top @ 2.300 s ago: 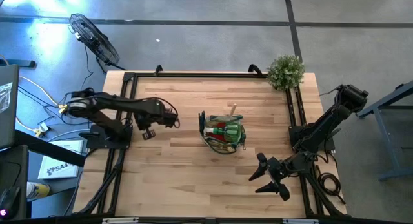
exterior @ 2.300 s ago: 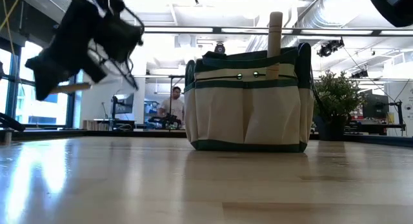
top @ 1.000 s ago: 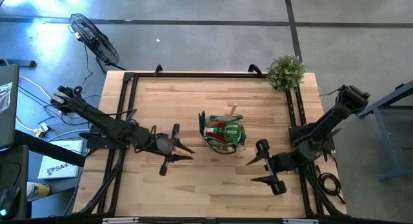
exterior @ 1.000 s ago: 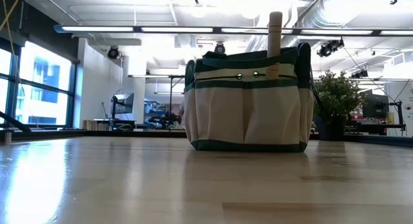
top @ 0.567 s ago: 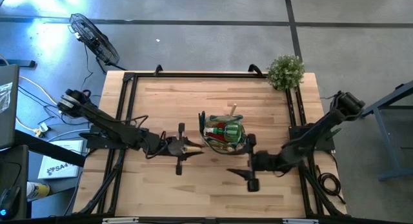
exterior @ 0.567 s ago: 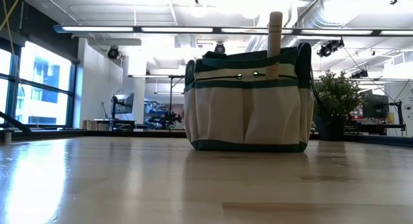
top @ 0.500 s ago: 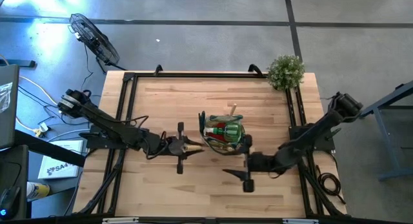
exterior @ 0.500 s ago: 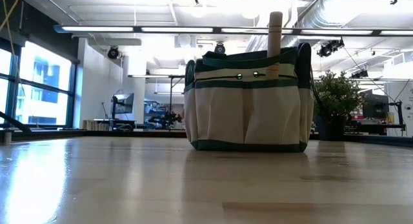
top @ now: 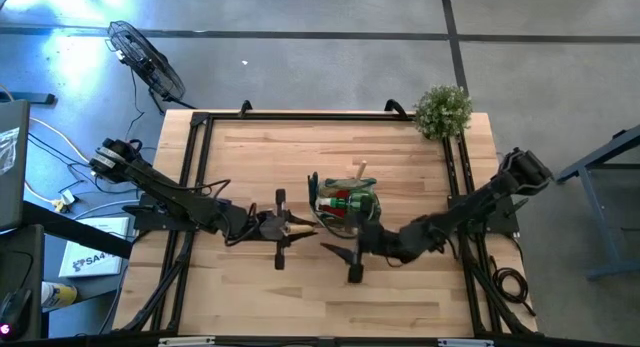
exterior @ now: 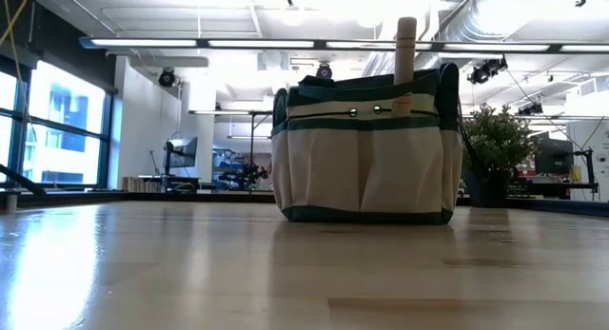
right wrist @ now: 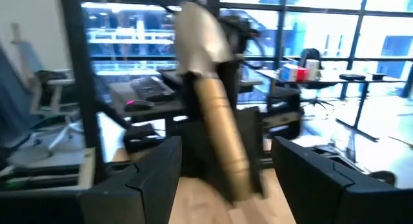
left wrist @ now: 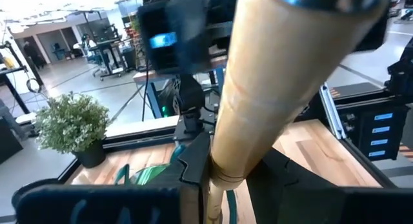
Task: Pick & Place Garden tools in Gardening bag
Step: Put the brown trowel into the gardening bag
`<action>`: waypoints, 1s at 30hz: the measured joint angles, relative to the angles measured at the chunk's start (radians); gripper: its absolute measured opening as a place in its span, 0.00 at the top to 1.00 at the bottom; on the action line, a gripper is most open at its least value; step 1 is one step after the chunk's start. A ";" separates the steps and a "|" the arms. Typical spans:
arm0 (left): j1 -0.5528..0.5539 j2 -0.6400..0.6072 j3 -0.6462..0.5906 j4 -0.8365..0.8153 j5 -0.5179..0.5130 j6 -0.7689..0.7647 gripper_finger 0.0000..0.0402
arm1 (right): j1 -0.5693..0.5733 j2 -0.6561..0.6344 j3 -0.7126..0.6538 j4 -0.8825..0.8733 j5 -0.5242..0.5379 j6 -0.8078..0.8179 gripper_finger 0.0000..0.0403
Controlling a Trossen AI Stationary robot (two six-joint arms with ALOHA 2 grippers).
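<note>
Gardening bag [top: 345, 209] stands mid-table, already stuffed with tools, one wooden handle [exterior: 406, 47] poking up. At its 9 o'clock, left gripper [top: 283, 227] clamps a wooden-handled trowel [left wrist: 271, 95], apparently presenting it for handover. Right gripper [top: 352, 251] at the bag's 6 o'clock, spread wide, empty, facing that trowel.

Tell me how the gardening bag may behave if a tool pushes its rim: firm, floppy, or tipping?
The gardening bag is soft fabric, so its rim will probably yield. It stands on a wide base and holds tools, so tipping seems unlikely. On the smooth table it might slide.
</note>
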 joint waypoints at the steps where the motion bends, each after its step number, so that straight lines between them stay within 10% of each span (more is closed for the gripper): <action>1: 0.000 0.000 0.000 0.003 0.000 0.000 0.84 | -0.013 0.000 0.000 0.003 0.000 0.006 0.43; 11: 0.001 0.002 0.000 0.055 0.005 0.022 0.84 | -0.098 0.000 0.000 -0.002 -0.190 0.077 0.43; 30: 0.068 0.066 -0.001 0.128 0.071 -0.008 0.84 | -0.111 0.063 0.002 -0.003 -0.175 -0.088 0.43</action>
